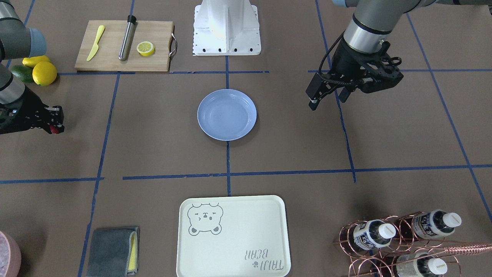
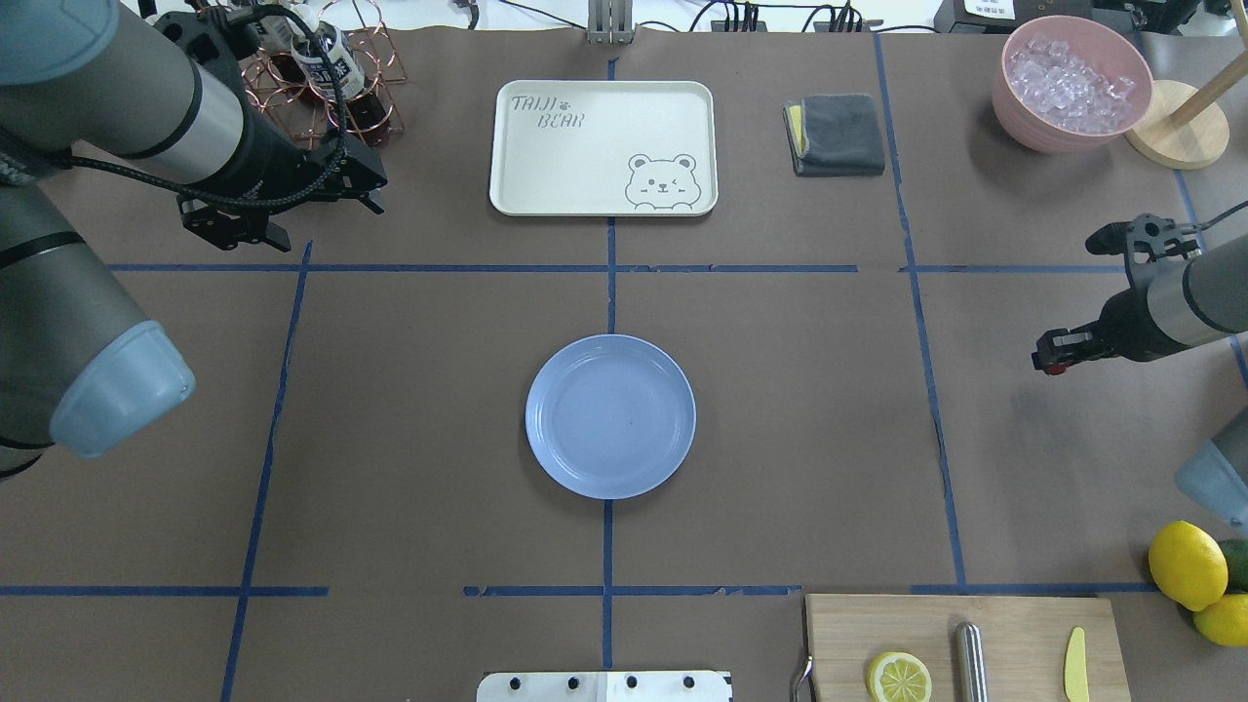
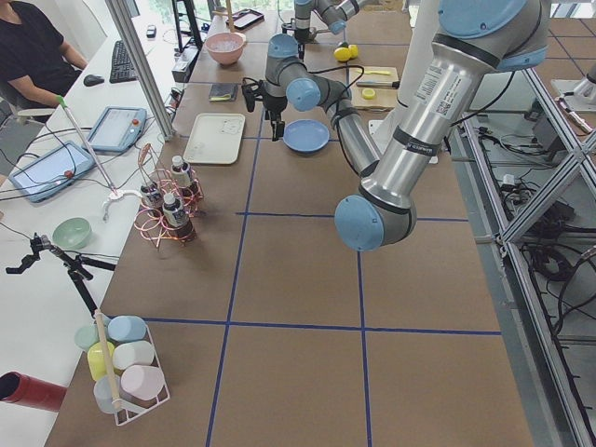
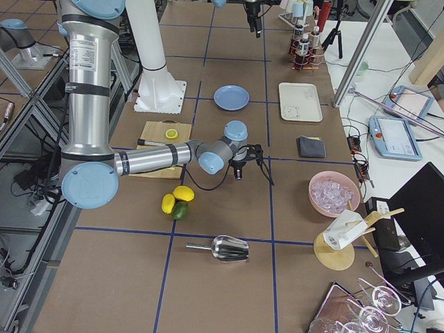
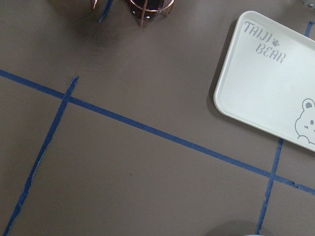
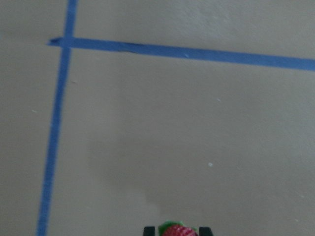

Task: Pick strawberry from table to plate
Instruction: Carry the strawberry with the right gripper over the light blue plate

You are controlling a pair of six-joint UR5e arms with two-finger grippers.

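Strawberry (image 6: 175, 231): pinched between the fingers of the right pincer (image 2: 1047, 359) and held over the bench (image 2: 780, 439). In the overhead view it sits at 3 o'clock from the plate (image 2: 610, 416), well apart from it. The left pincer (image 2: 378, 195), fingers spread and holding nothing, hangs at 10 o'clock from the plate. The tray (image 2: 603, 146) lies at 12 o'clock, and the lemons (image 2: 1188, 565) at 4 o'clock.

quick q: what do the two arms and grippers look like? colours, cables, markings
They match: the left arm and right arm are silver-grey tubes with pale blue joint caps and black wrist sections. The left gripper and right gripper are black, two-finger. A black cable loops along the left wrist. There's a small printed label on the left arm's tube, unreadable.
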